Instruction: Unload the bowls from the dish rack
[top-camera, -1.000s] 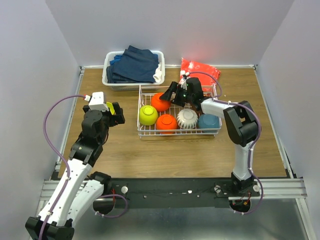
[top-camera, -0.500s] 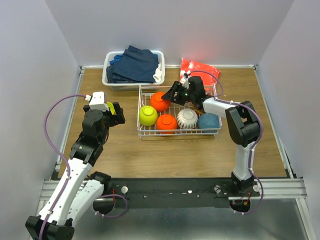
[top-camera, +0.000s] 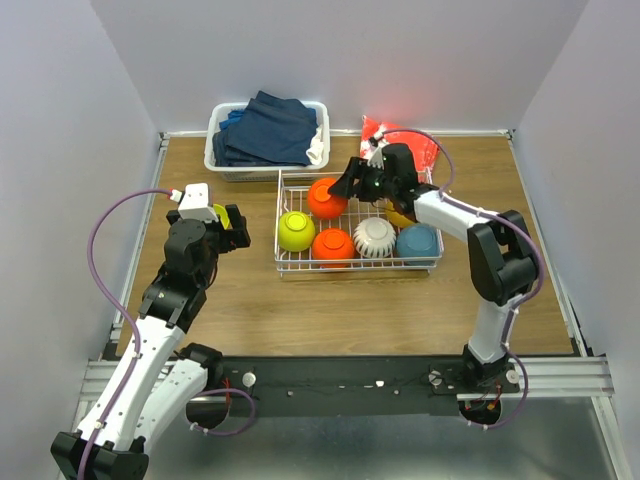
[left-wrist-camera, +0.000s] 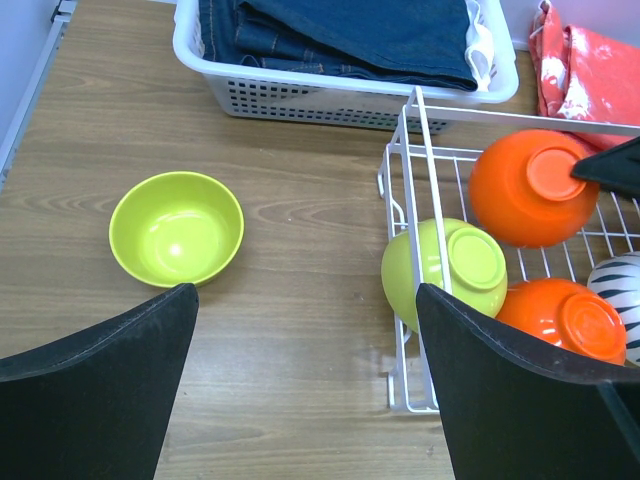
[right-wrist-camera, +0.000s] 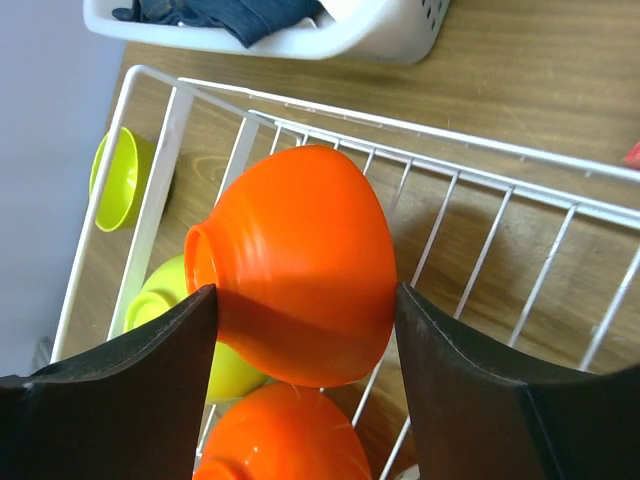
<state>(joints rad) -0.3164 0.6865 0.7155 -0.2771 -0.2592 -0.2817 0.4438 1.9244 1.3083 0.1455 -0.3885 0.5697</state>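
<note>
We are looking down on a wooden table (top-camera: 300, 300) closed in by pale walls. The right gripper (top-camera: 338, 190) is pinching a red-orange bowl (right-wrist-camera: 290, 250) at the far left corner of the dish rack (top-camera: 360, 268); its dark fingers (right-wrist-camera: 120, 370) are pressing on the two sides of the bowl, which is lying tilted with its foot toward the rack's left edge. Just nearer to us in the rack, a lime green bowl (top-camera: 296, 230), a second red-orange bowl (top-camera: 332, 244), a striped white bowl (top-camera: 374, 237) and a teal bowl (top-camera: 417, 243) are sitting upside down in a row along the near edge. The left gripper (top-camera: 228, 226) is hanging over the table left of the rack, its jaws spread wide and holding nothing. Below it, another lime green bowl (left-wrist-camera: 176, 227) is resting upright on the wood, apart from the rack. A white tub (top-camera: 215, 150) of dark blue clothes (top-camera: 265, 130) is standing at the table's far edge, and a red bag (top-camera: 410, 135) is lying beyond the rack's far right corner.
</note>
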